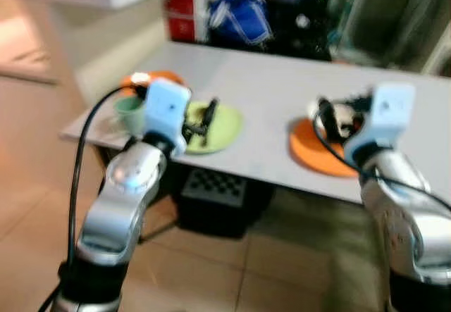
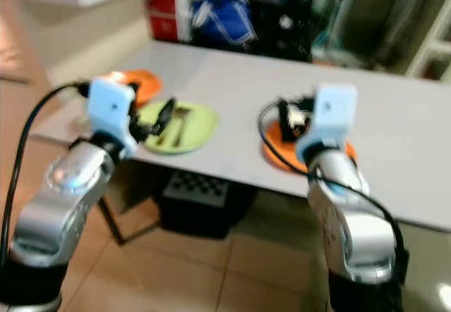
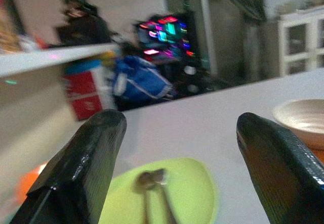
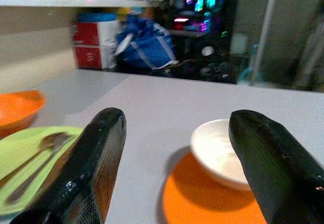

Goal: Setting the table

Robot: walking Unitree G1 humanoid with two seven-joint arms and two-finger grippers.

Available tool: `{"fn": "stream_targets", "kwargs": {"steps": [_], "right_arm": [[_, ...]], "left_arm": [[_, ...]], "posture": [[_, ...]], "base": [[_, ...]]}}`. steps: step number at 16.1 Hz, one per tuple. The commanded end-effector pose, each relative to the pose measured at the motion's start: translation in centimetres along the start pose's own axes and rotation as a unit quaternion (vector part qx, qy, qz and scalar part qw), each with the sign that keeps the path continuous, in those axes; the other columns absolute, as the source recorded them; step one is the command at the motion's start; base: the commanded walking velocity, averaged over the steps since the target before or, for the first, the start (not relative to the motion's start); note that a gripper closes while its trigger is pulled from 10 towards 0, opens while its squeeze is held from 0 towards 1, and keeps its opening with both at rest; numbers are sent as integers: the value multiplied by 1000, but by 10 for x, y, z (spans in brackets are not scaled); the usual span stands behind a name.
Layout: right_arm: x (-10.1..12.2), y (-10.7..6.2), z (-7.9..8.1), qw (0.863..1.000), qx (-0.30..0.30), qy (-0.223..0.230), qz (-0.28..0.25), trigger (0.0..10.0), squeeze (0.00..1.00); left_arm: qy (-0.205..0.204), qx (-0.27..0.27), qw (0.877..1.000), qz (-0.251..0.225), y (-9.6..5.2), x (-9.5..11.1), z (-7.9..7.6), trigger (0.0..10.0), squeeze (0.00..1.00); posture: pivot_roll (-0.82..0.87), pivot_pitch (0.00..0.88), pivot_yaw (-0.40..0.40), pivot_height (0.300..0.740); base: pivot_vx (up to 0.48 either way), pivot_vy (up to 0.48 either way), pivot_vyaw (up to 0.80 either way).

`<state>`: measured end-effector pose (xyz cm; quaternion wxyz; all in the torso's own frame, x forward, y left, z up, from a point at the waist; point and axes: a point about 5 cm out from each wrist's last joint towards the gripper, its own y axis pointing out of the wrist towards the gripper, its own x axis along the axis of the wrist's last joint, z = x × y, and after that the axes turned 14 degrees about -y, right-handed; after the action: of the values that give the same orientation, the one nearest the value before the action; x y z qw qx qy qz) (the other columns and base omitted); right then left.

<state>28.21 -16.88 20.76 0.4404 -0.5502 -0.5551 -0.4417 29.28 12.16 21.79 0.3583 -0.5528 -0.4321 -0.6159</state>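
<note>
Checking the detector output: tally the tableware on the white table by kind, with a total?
Plates: 2, a green plate and an orange plate
Bowls: 2, a white bowl on the orange plate and an orange bowl
Cups: 1, a green cup
Utensils on the green plate: 2, the spoon-like pieces, too blurred to name
Total: 7

Head eyes look down across the worktop (image 1: 282, 94); both wrist cameras skim low over it, sharing the green plate (image 3: 192, 193).
</note>
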Motion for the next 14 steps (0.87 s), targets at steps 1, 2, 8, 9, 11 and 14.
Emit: {"fn": "stream_targets", "kwargs": {"steps": [1,2,8,9,11,14], "right_arm": [[-1,2,1,1000,-1,-1,2,10000,0],[-3,2,2,1000,-2,-1,7,10000,0],[-5,2,1,1000,-7,-4,11,10000,0],[-5,2,1,1000,-7,-4,11,10000,0],[-5,2,1,1000,-7,-5,10,10000,0],[-4,2,-2,1000,-11,-15,10,10000,0]], "left_arm": [[1,4,1000,14,0,-7,1,10000,0],[1,2,1000,14,1,-7,3,10000,0],[4,-1,1000,16,2,-10,4,10000,0],[4,-1,1000,16,2,-10,4,10000,0],[5,-1,1000,15,2,-10,4,10000,0],[6,-9,1000,16,1,-9,2,10000,0]], "posture": [[-21,0,3,740],[-22,0,2,740],[-25,0,2,740],[-25,0,2,740],[-25,0,2,740],[-30,0,0,740]], "base": [[360,0,-625],[386,0,-744],[389,0,-391],[390,0,0],[392,0,0],[383,0,-533]]}}
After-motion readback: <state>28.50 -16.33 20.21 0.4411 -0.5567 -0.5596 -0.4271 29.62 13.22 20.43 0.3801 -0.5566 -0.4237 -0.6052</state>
